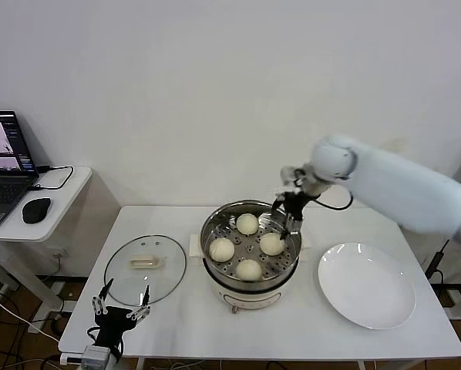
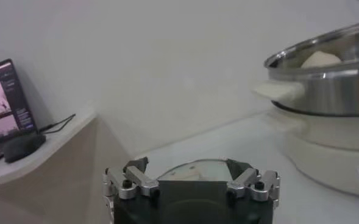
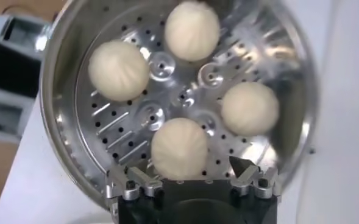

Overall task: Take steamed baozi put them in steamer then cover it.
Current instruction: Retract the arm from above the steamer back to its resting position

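Observation:
The steamer [image 1: 205, 245] stands mid-table with several steamed baozi on its perforated tray, one of them at the right [image 1: 272, 243]. My right gripper [image 1: 286, 223] hovers open just above that bun, holding nothing. The right wrist view looks straight down into the steamer [image 3: 54, 91]: the nearest baozi [image 3: 180, 148] lies free between the spread fingers of the right gripper [image 3: 185, 170]. The cover [image 1: 145, 268], a glass lid with a cream handle, lies flat on the table left of the steamer. My left gripper [image 1: 121, 304] waits open at the table's front left, just short of the cover [image 2: 194, 169].
An empty white plate [image 1: 367, 285] sits right of the steamer. A side desk at the far left holds a laptop [image 1: 3, 166] and a mouse [image 1: 36, 209]. The left wrist view shows the steamer's steel wall [image 2: 331, 91] off to one side.

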You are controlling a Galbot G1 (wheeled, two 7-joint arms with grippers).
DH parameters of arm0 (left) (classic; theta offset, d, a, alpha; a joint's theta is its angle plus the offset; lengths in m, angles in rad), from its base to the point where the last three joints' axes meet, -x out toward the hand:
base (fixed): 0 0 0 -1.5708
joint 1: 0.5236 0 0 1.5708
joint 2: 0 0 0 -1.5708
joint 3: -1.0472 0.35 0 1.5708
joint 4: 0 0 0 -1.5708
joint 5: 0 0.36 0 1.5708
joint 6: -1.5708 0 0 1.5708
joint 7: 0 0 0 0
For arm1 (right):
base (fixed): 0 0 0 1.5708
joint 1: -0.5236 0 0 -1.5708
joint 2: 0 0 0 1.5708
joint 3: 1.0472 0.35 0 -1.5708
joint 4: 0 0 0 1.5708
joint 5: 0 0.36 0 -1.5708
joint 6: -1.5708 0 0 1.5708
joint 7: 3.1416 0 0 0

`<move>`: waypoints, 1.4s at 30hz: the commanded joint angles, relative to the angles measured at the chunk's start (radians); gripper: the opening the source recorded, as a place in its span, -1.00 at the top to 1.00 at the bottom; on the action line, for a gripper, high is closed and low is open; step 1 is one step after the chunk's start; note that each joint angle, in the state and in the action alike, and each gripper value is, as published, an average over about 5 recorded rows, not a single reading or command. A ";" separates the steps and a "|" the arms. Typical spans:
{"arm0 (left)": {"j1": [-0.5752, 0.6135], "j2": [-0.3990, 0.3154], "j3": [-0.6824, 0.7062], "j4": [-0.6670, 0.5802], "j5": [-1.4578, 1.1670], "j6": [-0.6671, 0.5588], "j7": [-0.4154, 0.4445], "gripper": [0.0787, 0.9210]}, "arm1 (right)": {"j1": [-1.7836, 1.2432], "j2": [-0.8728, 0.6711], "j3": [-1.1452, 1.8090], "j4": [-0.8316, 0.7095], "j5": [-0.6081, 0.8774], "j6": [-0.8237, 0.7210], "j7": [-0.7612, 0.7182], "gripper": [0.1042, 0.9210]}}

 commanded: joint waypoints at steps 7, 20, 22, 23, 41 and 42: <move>0.040 -0.005 0.010 0.016 -0.109 -0.128 -0.021 -0.77 | -0.766 -0.472 1.021 0.368 0.330 0.083 0.539 -0.76; 0.009 -0.014 -0.003 0.049 -0.055 -0.161 -0.042 -0.77 | -1.659 -0.009 1.776 0.517 0.268 0.237 0.937 -0.76; -0.005 -0.011 -0.010 0.066 -0.018 -0.171 -0.042 -0.77 | -1.707 0.073 1.792 0.523 0.278 0.280 0.988 -0.76; -0.010 -0.007 -0.014 0.072 -0.006 -0.177 -0.039 -0.77 | -1.729 0.111 1.797 0.523 0.281 0.306 1.009 -0.76; -0.077 0.073 0.014 0.196 0.891 -0.324 -0.219 -0.77 | -1.821 0.398 1.769 0.519 0.303 0.309 1.193 -0.76; -0.087 0.085 0.024 0.223 0.970 -0.317 -0.294 -0.77 | -1.819 0.398 1.769 0.522 0.302 0.307 1.192 -0.76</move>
